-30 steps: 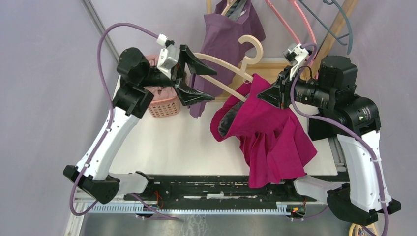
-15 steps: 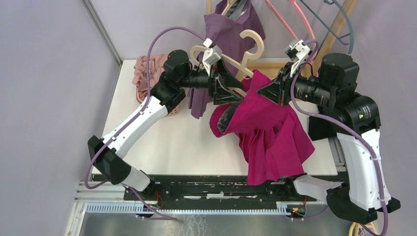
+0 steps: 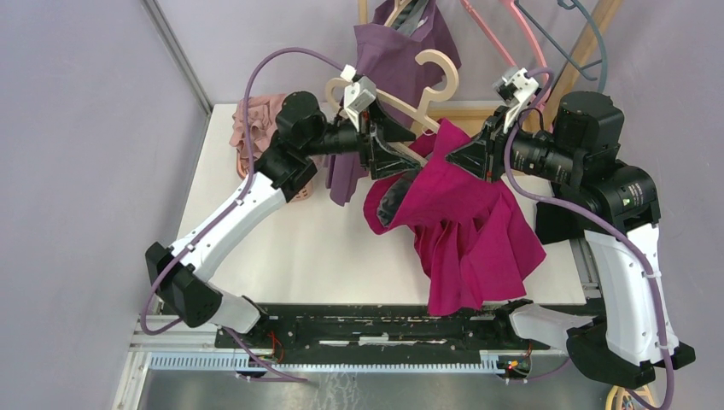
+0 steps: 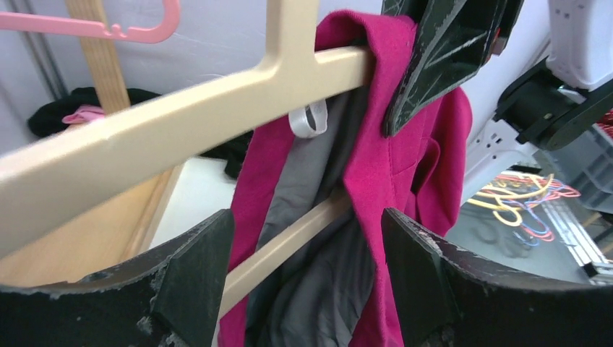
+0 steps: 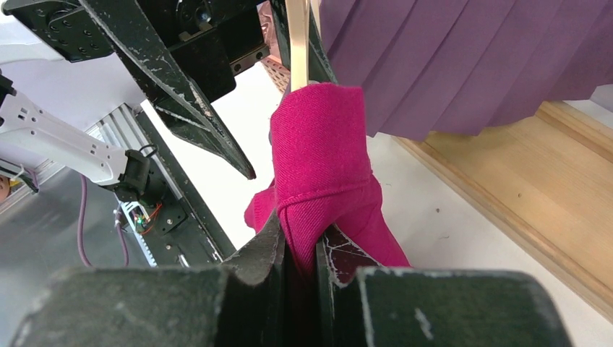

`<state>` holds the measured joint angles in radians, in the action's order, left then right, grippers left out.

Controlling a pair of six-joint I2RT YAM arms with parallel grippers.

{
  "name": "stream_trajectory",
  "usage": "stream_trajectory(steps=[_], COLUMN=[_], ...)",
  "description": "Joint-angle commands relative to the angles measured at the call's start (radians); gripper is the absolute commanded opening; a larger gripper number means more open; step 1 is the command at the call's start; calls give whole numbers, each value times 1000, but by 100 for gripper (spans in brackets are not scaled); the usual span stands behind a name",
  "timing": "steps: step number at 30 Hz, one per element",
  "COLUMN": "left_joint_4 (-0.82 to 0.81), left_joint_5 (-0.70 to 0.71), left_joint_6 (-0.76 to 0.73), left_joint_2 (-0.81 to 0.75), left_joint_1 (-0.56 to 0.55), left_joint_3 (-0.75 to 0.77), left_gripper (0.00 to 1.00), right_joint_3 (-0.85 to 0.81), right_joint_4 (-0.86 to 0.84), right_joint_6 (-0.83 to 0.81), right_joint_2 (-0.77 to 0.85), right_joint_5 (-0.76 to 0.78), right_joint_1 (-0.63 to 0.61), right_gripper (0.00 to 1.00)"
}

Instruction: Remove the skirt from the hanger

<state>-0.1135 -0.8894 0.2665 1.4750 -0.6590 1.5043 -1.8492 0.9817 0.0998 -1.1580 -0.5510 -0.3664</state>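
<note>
A magenta skirt (image 3: 465, 231) with grey lining hangs over the right end of a beige wooden hanger (image 3: 394, 102), its hem hanging free above the table. My right gripper (image 3: 457, 158) is shut on the skirt's waistband (image 5: 318, 152), just below the hanger's tip (image 5: 297, 36). My left gripper (image 3: 408, 154) is open. In the left wrist view its jaws (image 4: 307, 224) straddle the hanger's lower bar (image 4: 289, 242) and the skirt's grey lining, touching neither that I can see. The hanger's upper arm (image 4: 181, 123) crosses above them.
A purple pleated skirt (image 3: 401, 51) hangs on the wooden rack (image 3: 589, 43) behind. Pink and grey hangers (image 3: 521, 34) hang on that rack too. Pink clothing (image 3: 256, 128) is heaped at the table's back left. Purple walls close in the left and back.
My left arm has swung right, from beside the pink basket to the hanger, and its open jaws now straddle the lower bar. The right gripper has kept its hold.
</note>
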Motion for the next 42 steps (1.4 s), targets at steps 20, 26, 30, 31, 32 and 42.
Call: stream_trajectory(steps=[20,26,30,31,32,42], left_joint_4=[-130,-127,-147,-181,-216,-431], left_joint_5=[10,-133,-228,-242,-256,-308], left_joint_6=[-345,-246,-160,-128,-90,153], left_joint_2=[15,-12,-38,-46,-50,12], left_joint_1=[-43,-48,-48,-48,-47,-77], left_joint_3=[-34,-34,-39,-43,-48,-72], left_gripper=[91,92,92,92,92,92], right_joint_3=[-65,-63,-63,-62,-61,-82], right_joint_4=[-117,-114,-119,-118,-118,-126], right_joint_6=[4,-17,-18,-17,-17,-14], right_joint_2=[8,8,3,3,4,-2], right_joint_5=[-55,-45,-45,-45,-45,-44], right_joint_1=[-11,-13,-14,-15,-15,-22], right_gripper=[1,1,1,1,1,1])
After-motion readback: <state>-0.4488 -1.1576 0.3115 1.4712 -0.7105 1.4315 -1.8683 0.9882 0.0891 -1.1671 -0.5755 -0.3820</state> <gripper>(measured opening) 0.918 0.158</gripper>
